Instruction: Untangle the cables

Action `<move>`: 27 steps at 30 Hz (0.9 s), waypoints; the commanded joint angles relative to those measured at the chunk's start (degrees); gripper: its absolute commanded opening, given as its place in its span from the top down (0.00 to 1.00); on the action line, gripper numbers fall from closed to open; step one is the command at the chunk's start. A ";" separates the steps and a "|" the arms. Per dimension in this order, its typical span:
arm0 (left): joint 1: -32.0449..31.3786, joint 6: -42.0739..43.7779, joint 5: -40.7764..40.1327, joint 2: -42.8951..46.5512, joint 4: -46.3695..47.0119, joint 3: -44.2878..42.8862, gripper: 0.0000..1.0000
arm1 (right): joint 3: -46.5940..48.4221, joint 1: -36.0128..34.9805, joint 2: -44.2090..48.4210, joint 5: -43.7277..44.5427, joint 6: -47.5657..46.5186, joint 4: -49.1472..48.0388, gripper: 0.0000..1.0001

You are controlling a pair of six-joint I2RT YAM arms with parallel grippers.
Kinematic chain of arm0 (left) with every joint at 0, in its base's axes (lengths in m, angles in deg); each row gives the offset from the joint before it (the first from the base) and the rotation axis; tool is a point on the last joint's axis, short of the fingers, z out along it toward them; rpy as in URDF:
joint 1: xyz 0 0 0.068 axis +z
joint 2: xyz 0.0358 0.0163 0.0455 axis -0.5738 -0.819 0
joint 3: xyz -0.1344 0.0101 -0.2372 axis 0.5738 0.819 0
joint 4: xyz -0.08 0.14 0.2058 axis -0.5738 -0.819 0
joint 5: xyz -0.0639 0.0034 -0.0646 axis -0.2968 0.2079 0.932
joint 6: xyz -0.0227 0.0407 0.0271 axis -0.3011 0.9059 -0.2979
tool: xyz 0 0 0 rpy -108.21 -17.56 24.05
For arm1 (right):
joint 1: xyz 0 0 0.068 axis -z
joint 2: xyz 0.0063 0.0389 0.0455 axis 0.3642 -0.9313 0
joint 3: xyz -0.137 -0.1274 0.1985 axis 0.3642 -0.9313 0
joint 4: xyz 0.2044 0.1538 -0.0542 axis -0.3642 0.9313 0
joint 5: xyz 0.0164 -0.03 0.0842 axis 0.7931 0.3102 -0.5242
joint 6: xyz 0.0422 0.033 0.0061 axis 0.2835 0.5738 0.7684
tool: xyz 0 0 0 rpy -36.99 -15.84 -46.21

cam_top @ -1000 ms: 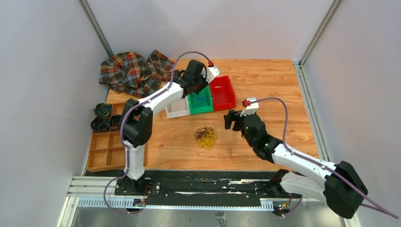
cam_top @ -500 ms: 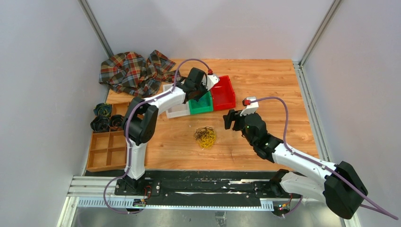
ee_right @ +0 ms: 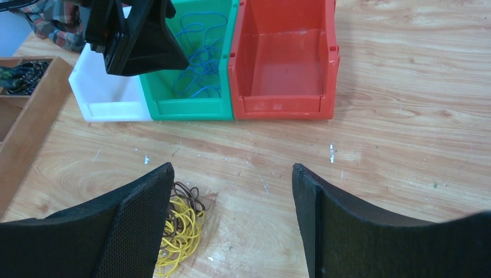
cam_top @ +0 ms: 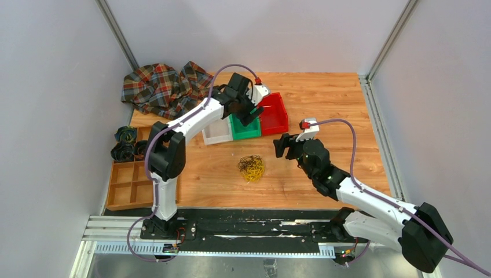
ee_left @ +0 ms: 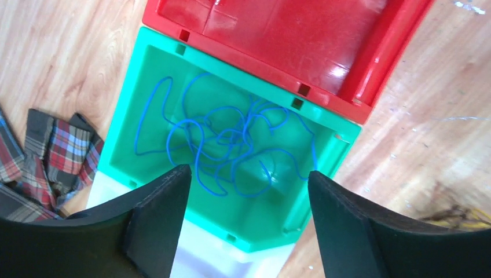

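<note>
A tangled bunch of thin yellow and dark brown cables (cam_top: pixel 252 168) lies on the wooden table, also seen by the right wrist as cables (ee_right: pixel 179 223) beside its left finger. A loose blue cable (ee_left: pixel 231 145) lies looped inside the green bin (ee_left: pixel 130 104). My left gripper (ee_left: pixel 246 174) hovers open above that bin with nothing between its fingers. My right gripper (cam_top: pixel 281 145) stands open and empty just right of the yellow bunch, well above the table.
The green bin (cam_top: pixel 246 128) sits between a white bin (cam_top: pixel 215 134) and an empty red bin (cam_top: pixel 272 113). A plaid cloth (cam_top: pixel 165 87) lies at the back left. A wooden divided tray (cam_top: pixel 130 179) with dark coiled bundles (cam_top: pixel 124 145) stands at the left edge.
My left gripper has gone from shut to open over the green bin, its wrist shifting slightly. The right arm has barely moved, and the yellow bunch has stayed put.
</note>
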 commanded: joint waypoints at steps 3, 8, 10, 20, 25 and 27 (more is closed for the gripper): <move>0.23 0.74 7.60 7.28 -10.10 -3.08 0.15 | 1.21 0.73 2.86 -0.29 -0.03 0.55 0.26; 0.10 4.62 18.40 14.81 -17.77 4.09 0.13 | 0.66 0.73 3.07 -0.85 0.26 0.65 0.25; 0.06 6.79 21.81 17.39 -19.69 8.70 0.15 | 0.54 0.76 3.07 -1.02 0.28 0.65 0.25; -1.96 2.54 23.96 18.56 -15.06 21.17 0.25 | -0.19 0.82 3.43 -2.46 0.88 1.14 0.30; -1.96 -9.30 23.36 17.91 -7.72 24.30 0.26 | -0.25 0.82 3.77 -2.28 0.89 1.92 0.32; -1.96 -12.54 23.73 17.53 -6.91 25.29 0.27 | -0.24 0.83 3.86 -2.12 0.78 2.10 0.32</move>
